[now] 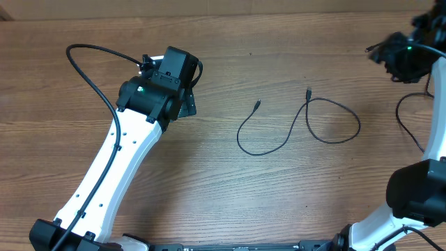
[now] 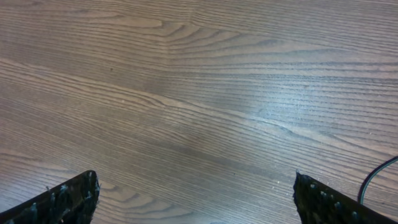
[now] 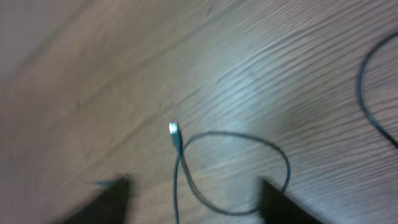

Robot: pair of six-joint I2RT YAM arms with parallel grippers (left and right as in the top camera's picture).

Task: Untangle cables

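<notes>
Cables overhead, lying loose in curves on the table (image 1: 209, 188), bare wood all round; left wrist, left gripper (image 2: 194, 180) spread wide over bare wood, holding nothing; right wrist, blurred, right gripper (image 3: 194, 183) parted and empty, cable loop and plug just beyond its fingertips.
</notes>
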